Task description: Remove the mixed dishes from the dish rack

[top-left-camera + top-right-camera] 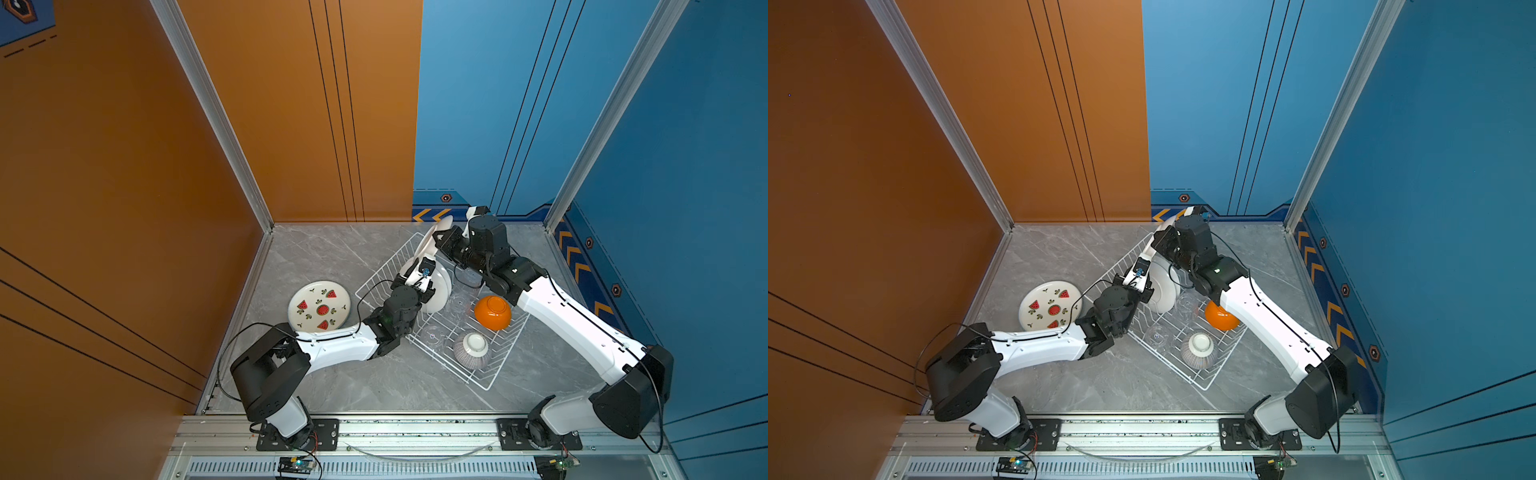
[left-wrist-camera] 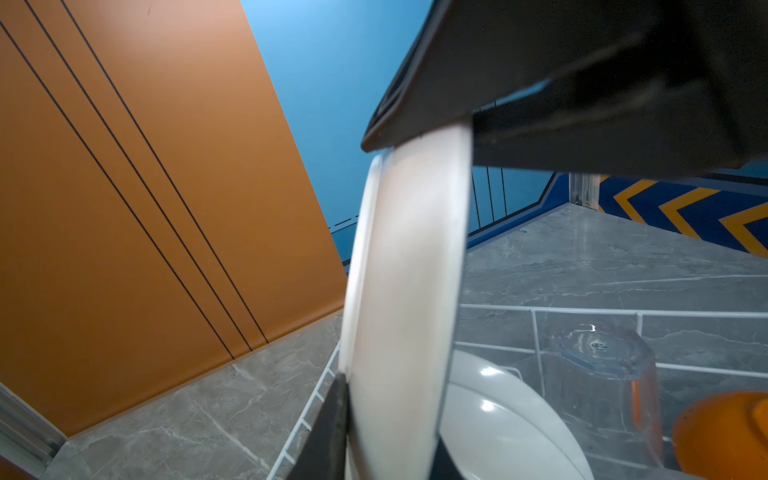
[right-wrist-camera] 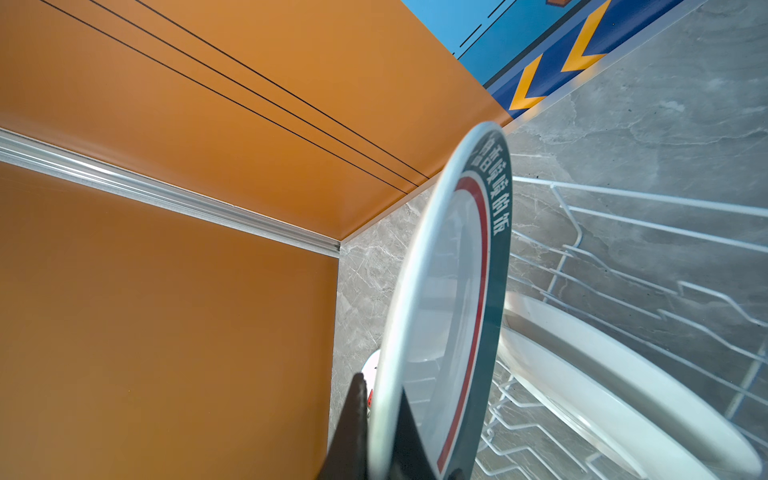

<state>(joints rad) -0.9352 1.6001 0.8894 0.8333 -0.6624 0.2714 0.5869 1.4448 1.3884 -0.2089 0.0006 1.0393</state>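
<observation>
The dark-ringed plate hangs on edge above the far end of the dish rack. My right gripper is shut on its upper rim. My left gripper is shut on the lower rim of the same plate, with a finger against each face. A white dish stands in the rack behind it. The orange bowl, the grey-striped bowl and clear tumblers sit upside down in the rack.
The watermelon plate lies face up on the grey table, left of the rack and beside my left forearm. The orange wall closes the left side. The blue wall with chevrons runs along the back and right.
</observation>
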